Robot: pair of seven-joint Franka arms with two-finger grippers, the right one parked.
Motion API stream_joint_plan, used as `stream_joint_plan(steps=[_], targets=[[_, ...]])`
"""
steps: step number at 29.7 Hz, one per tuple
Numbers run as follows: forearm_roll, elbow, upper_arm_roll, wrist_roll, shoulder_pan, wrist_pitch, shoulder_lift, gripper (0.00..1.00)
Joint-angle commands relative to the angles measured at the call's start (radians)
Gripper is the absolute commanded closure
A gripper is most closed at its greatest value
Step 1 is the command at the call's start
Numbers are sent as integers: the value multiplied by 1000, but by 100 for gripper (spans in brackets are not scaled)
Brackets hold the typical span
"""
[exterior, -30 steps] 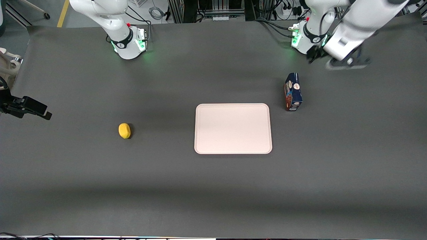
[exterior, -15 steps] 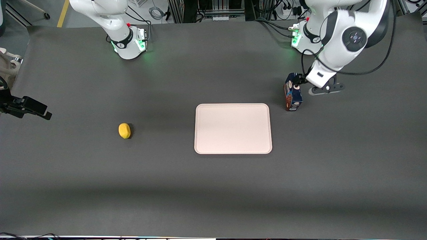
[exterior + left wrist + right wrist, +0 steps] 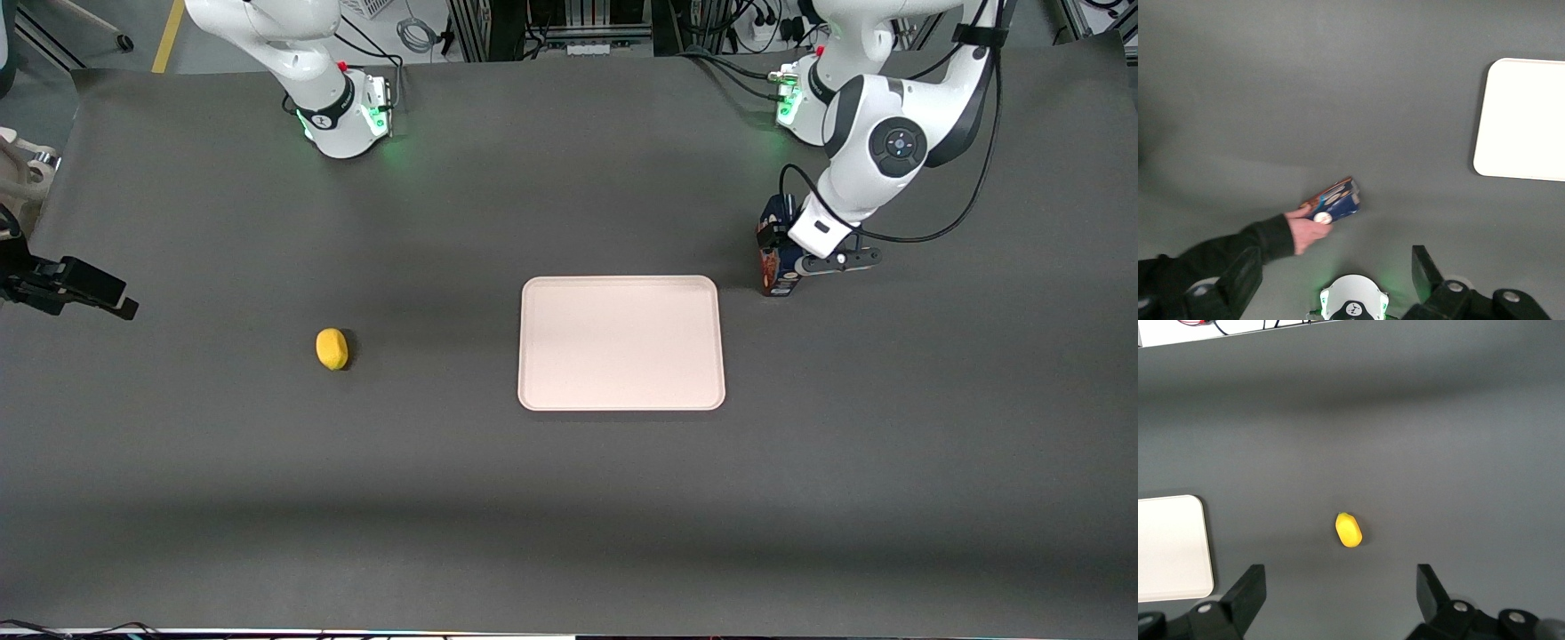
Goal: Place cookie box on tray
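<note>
reaching step: my pincer [image 3: 786, 236] hangs at the top of the cookie box [image 3: 775, 272], fingers spread in the wrist view. the box lies on its side toward my end of the table, just off the tray [image 3: 526, 348] corner. next i should close on it, then lift.

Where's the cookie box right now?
The cookie box lies on its side on the table, just off the tray's corner toward the working arm's end; the end effector is at its upper part.
</note>
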Motion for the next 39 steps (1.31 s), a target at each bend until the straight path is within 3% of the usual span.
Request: stream_joint_plan(steps=[1, 2, 8, 20, 26, 29, 39], targets=[[13, -8, -4, -18, -4, 25, 13, 90], [13, -4, -4, -20, -4, 21, 12, 94], [11, 77, 13, -23, -1, -43, 4, 94], [49, 503, 62, -47, 5, -448, -2, 93], [62, 690, 50, -130, -4, -502, 94, 94], [71, 727, 1, -142, -7, -490, 159, 94], [296, 802, -79, -240, -30, -358, 442, 93]])
